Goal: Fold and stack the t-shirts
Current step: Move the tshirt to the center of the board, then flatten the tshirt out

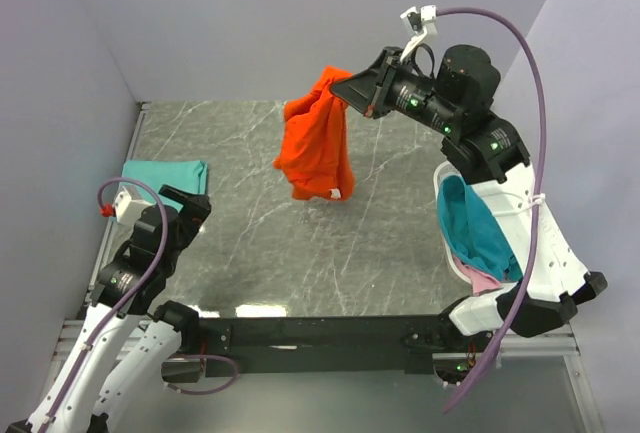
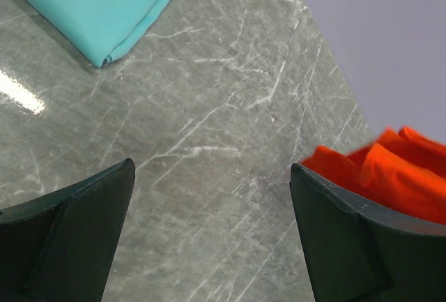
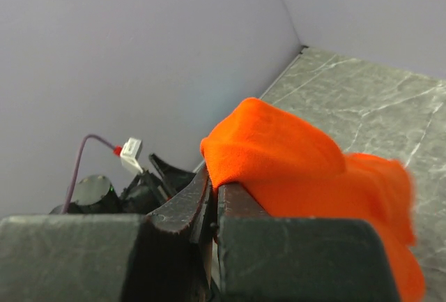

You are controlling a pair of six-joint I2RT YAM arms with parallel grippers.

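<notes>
Your right jaws are pressed together on a bunched fold of the orange-red t-shirt (image 1: 318, 148), which hangs crumpled below them toward the counter (image 1: 240, 243); you cannot tell whether its hem touches. Your left jaws stand spread wide over bare counter, holding nothing. A folded teal t-shirt (image 1: 165, 175) lies flat just ahead of them, to their left. Well behind your right jaws, back along that arm, a white basket (image 1: 545, 243) holds another teal t-shirt (image 1: 475, 223) and a pink one (image 1: 483, 275).
</notes>
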